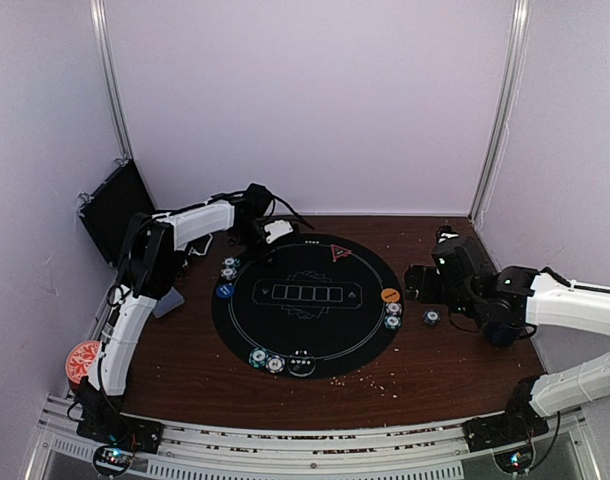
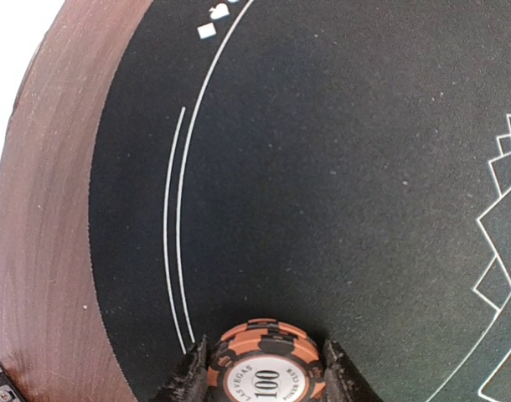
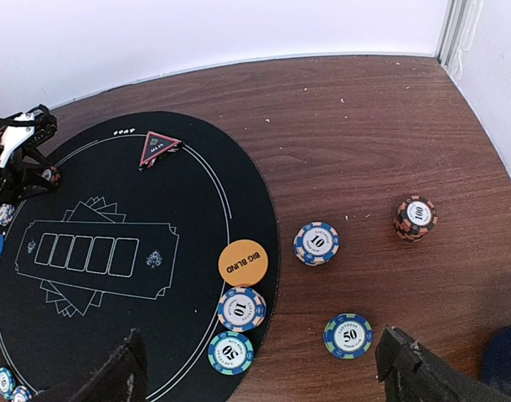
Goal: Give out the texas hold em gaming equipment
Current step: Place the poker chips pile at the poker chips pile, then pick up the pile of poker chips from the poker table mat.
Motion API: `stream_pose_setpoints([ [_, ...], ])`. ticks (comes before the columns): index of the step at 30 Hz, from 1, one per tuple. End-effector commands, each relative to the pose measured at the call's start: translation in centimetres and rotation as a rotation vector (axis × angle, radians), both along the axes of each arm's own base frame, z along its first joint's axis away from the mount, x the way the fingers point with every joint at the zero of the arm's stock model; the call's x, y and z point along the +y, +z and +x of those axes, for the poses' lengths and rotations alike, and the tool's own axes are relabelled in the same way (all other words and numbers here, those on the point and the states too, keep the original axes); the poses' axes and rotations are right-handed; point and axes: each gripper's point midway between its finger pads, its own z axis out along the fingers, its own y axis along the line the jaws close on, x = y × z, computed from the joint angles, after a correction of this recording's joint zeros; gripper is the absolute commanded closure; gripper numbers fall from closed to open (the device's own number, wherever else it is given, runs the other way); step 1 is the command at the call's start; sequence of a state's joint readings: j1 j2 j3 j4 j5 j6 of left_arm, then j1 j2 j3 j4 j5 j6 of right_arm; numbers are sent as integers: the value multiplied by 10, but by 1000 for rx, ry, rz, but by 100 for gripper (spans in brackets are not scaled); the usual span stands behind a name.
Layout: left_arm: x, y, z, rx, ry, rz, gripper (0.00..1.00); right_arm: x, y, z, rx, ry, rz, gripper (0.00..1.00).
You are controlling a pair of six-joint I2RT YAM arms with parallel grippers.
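Note:
My left gripper (image 2: 265,362) is shut on a small stack of orange-and-black 100 chips (image 2: 265,368), just above the black poker mat (image 2: 339,167); from above it sits at the mat's back left (image 1: 276,232). My right gripper (image 3: 262,356) stands open and empty above the mat's right edge (image 1: 422,285). Below it lie the orange big-blind button (image 3: 243,262), a blue 10 chip (image 3: 241,308) and a teal 50 chip (image 3: 231,353) on the mat. On the wood are a 10 stack (image 3: 316,243), a 50 chip (image 3: 348,335) and a 100 stack (image 3: 415,218). A red triangle marker (image 3: 159,148) lies at the mat's back.
More chips sit at the mat's left (image 1: 230,267) and front (image 1: 266,361), beside a blue button (image 1: 224,291). A red-topped can (image 1: 82,358) stands at the table's left edge. A black panel (image 1: 113,208) leans in the back left corner. White walls enclose the table.

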State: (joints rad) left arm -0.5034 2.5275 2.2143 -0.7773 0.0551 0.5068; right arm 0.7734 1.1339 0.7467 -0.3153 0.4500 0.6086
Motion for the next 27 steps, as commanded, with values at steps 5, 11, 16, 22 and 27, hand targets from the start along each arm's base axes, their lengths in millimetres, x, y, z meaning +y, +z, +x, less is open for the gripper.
stream_pose_setpoints([
  [5,0,-11,6,-25,8,20,52,-4,-1,3,-13,-24,-5,4],
  [11,3,-16,3,-16,7,31,48,-4,-1,3,-14,-24,-3,4],
  [16,6,-23,4,-11,13,44,44,-4,-2,2,-12,-23,-4,4],
  [22,9,-32,5,-2,28,54,43,-4,-2,3,-14,-25,-6,4],
  [27,1,-29,3,8,18,8,43,-3,-2,3,-13,-24,-6,4],
])
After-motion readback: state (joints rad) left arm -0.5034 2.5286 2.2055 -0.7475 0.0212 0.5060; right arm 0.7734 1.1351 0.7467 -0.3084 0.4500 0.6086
